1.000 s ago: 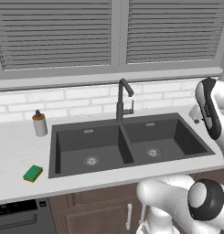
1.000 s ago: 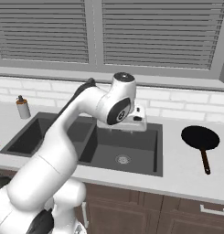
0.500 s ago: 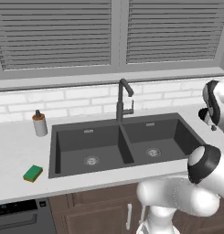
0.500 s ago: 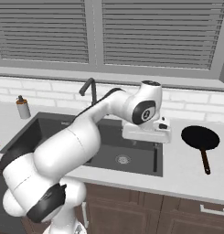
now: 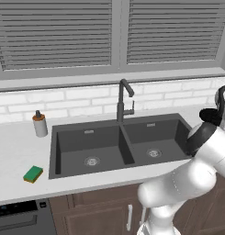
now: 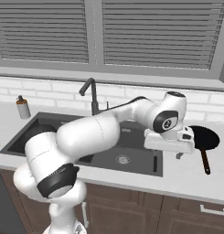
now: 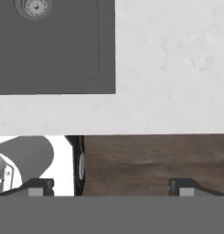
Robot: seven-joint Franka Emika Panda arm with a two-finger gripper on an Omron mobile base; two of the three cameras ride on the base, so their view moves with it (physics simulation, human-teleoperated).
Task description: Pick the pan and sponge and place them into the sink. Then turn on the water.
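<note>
Black pan (image 6: 205, 138) lies on the counter (image 6: 186, 176) right of the sink (image 6: 131, 160) | our gripper (image 6: 183, 154) hangs just beside it, fingers spread, holding nothing | sponge (image 5: 33, 174) rests left of the sink.

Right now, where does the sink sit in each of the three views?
Left base view: the sink lies at centre, both basins in plain sight.
Right base view: the sink is centre-left, partly behind the arm.
Hand view: the sink is at top left, one basin's corner.
Shared landmark: a round silver drain, probably the right basin's.
</note>
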